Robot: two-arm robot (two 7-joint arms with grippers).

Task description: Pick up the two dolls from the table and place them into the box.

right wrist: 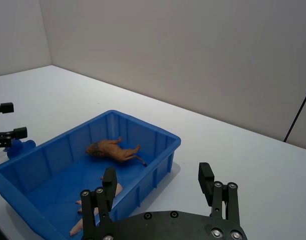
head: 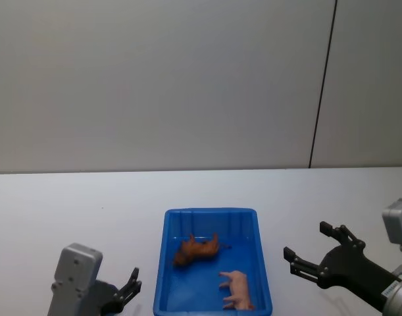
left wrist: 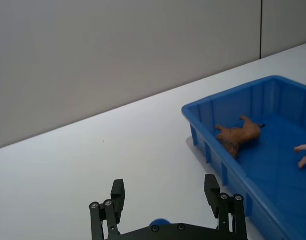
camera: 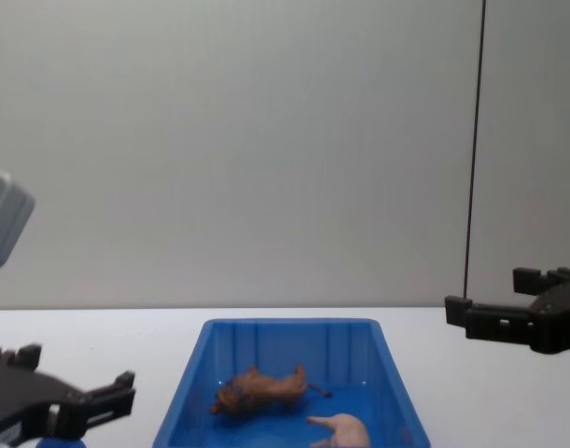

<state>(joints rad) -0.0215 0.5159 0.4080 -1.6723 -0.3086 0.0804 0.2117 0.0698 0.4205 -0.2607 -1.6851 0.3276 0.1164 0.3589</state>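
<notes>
Head view: reddish-brown plastic lion and pale pink plastic pig lie inside the bright blue rectangular plastic box on the white tabletop.
Left wrist view: left gripper spread wide, empty, beside the box.
Right wrist view: right gripper spread wide, empty.
</notes>
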